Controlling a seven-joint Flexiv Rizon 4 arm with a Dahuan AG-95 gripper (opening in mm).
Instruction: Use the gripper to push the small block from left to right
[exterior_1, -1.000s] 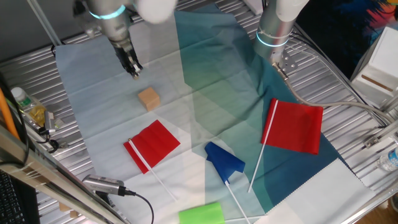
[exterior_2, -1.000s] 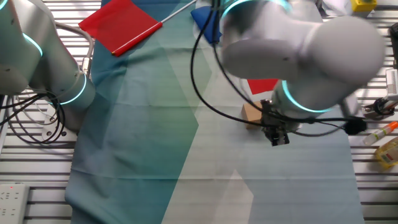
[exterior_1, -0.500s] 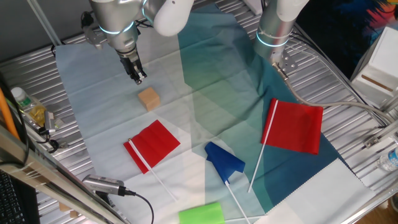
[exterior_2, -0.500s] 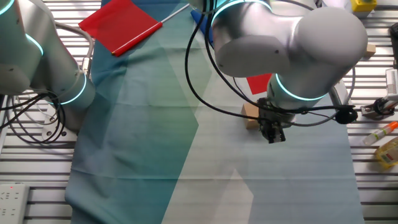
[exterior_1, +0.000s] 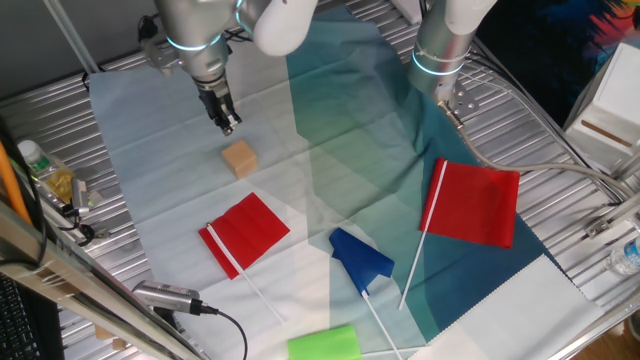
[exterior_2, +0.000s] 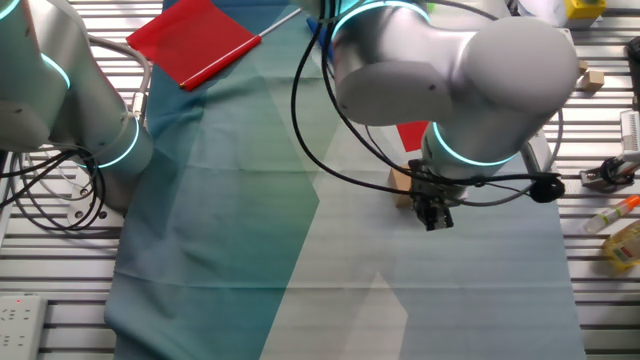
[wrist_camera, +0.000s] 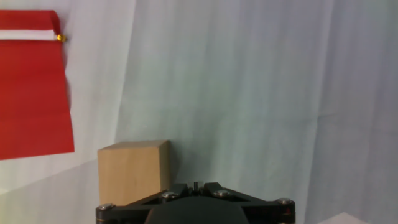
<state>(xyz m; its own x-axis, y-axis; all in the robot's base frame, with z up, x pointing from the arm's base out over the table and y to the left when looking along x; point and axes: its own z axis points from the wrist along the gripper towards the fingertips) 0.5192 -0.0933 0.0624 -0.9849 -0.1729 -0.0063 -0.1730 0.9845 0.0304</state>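
Observation:
The small block (exterior_1: 240, 158), a tan wooden cube, lies on the pale cloth. It also shows in the other fixed view (exterior_2: 402, 181), partly behind the arm, and in the hand view (wrist_camera: 133, 172) at lower left. My gripper (exterior_1: 227, 124) hangs just above the cloth, a little behind and to the left of the block, not touching it. Its black fingers are pressed together and hold nothing. In the other fixed view the gripper (exterior_2: 433, 218) sits right beside the block. In the hand view the gripper (wrist_camera: 195, 186) sits at the bottom edge.
A small red flag (exterior_1: 247, 230) lies just in front of the block. A blue flag (exterior_1: 360, 260), a larger red flag (exterior_1: 478, 203) and a green flag lie further right and forward. A second arm (exterior_1: 445, 45) stands at the back. Bottles (exterior_1: 45, 172) lie at the left edge.
The gripper has moved a little forward and right, toward the block, and lower over the cloth. The block has not moved.

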